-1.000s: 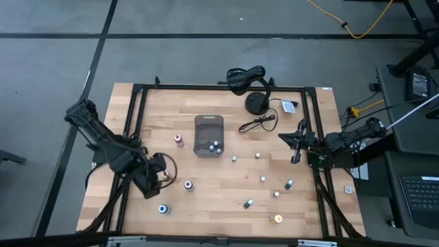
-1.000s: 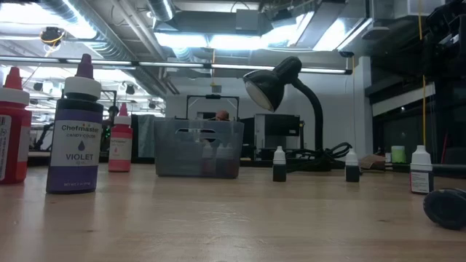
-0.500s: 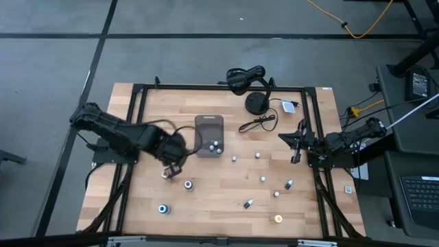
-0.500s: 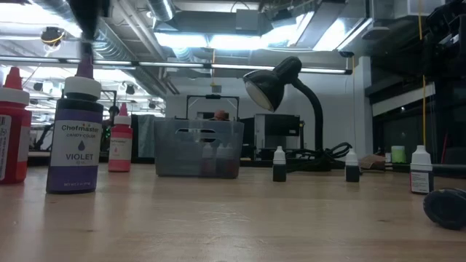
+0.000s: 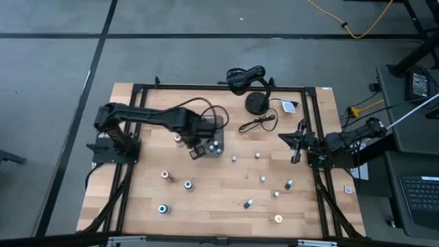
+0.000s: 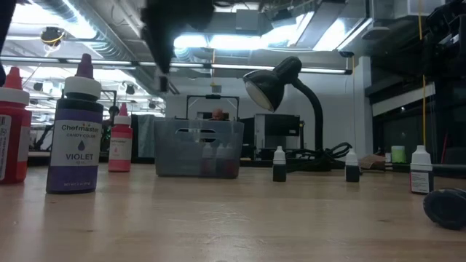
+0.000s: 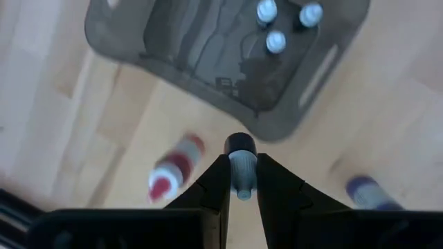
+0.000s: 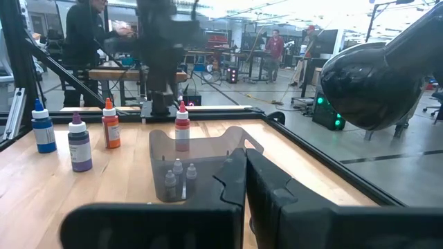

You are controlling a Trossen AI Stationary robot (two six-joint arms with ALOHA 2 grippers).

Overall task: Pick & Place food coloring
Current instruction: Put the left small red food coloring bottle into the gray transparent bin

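My left gripper (image 5: 196, 151) hangs above the table at the near-left corner of the gray tray (image 5: 205, 125). It is shut on a tiny bottle (image 7: 240, 158) with a dark far end and a pale body. Three white-capped bottles (image 7: 276, 41) stand inside the tray (image 7: 201, 62). Under the gripper, a red-capped bottle (image 7: 172, 174) and a violet one (image 7: 367, 191) stand on the wood. Several more small bottles (image 5: 263, 179) stand scattered across the table's right half. My right gripper (image 5: 296, 145) waits shut and empty at the table's right edge. My left gripper pinches the tiny bottle's pale part (image 7: 241, 181) between its two fingers, which come from above and point down. The bottle hangs below the fingertips with its dark end (image 7: 240, 144) downward, lifted clear of the table, just outside the tray's wall.
A black desk lamp (image 5: 245, 78) with a round base (image 5: 257, 103) and cable stands at the far edge. Larger bottles stand at the near left: red (image 5: 165, 175), violet (image 5: 188, 184), blue (image 5: 163, 208). A pink one (image 5: 178, 138) stands left of the tray. People move in the room behind.
My left gripper has swung from the table's near-left area toward the far edge and the right, and has ended at the tray's near-left corner. A red-capped bottle that the arm covered now shows on the wood. My right arm has kept still.
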